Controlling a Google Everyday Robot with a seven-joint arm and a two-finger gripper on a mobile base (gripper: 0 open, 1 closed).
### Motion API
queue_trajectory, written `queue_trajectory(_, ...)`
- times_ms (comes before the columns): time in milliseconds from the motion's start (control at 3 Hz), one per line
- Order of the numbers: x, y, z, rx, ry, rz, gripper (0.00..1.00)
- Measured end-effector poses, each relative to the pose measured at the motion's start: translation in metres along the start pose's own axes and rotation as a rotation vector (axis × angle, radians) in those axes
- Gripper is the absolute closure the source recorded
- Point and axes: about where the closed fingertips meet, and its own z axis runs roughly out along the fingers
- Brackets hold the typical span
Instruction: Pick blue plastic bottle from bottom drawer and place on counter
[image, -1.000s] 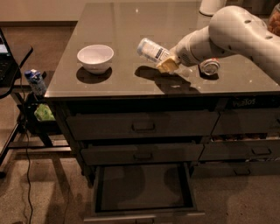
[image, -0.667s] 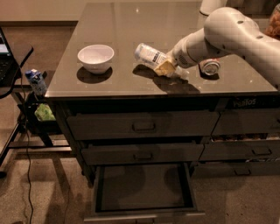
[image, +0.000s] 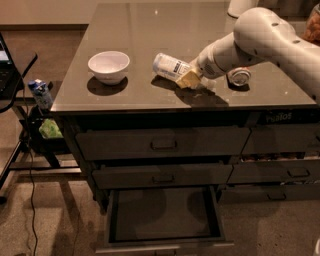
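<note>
Place step in hand. Gripper (image: 190, 78) right of white bowl (image: 108, 65), fingers opening around blue plastic bottle (image: 169, 65), tilted, low over counter (image: 150, 30). Bottom drawer (image: 165, 214) open. Next, in my judgement: finish spreading fingers, w/draw.

Gripper (image: 189, 79) is over the counter (image: 150, 30), right of centre near the front edge, opening to release the tilted bottle (image: 169, 65). Obstacles noted: bowl (image: 108, 66) at the left, well apart from the bottle; can (image: 239, 76) just beside the arm (image: 260, 37), which crosses the right side. Open surface lies between bowl and bottle and across the back. Drawer (image: 165, 215) stands pulled out below, accessible from above.
</note>
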Motion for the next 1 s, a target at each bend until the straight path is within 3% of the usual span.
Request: queue_trajectory(1000,0.0000,0.0000,0.0001,0.000,0.000,0.000,0.11)
